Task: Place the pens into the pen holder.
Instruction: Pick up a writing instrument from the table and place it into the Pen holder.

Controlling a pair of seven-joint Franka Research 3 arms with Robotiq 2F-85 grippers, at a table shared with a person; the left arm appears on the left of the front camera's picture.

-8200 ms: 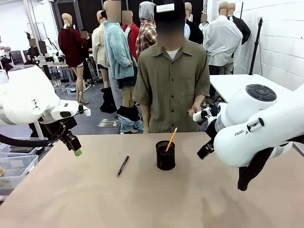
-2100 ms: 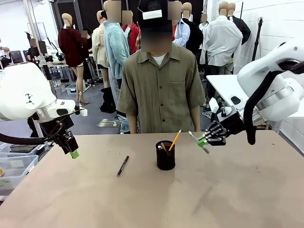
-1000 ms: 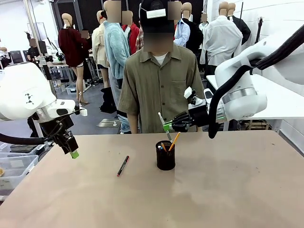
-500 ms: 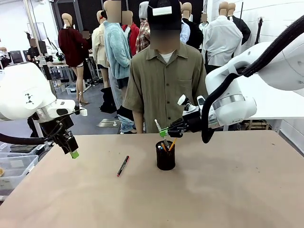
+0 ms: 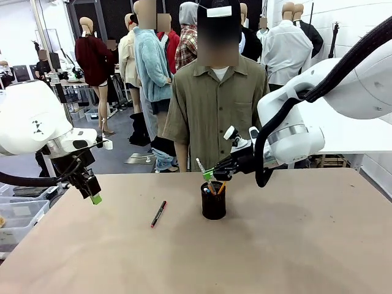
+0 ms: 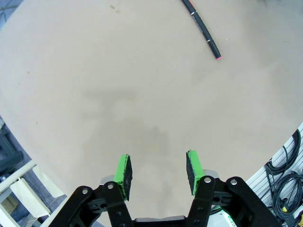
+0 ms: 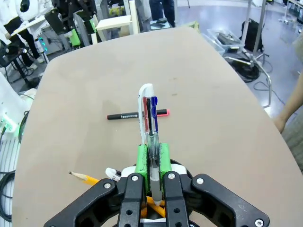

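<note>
The black mesh pen holder (image 5: 213,202) stands mid-table with a yellow-orange pencil (image 5: 221,186) leaning in it. My right gripper (image 5: 210,174) hovers just above its rim, shut on the pale grey-white pen (image 5: 201,166), which tilts up to the left. In the right wrist view that pen (image 7: 150,116) sits between the green pads (image 7: 141,158), its tip down by the pencil (image 7: 84,178). The black pen with red ends (image 5: 158,214) lies flat on the table left of the holder. My left gripper (image 5: 94,197) hangs open above the table's left edge; the black pen (image 6: 201,28) lies well ahead of it.
A person in an olive shirt (image 5: 214,104) stands at the far edge right behind the holder. The brown table (image 5: 245,257) is bare in front and to the right. Storage bins (image 5: 18,217) sit off the left side.
My right gripper has carried the pale pen leftward, from beside the table's right part to just over the holder. The left arm and the black pen have stayed put.
</note>
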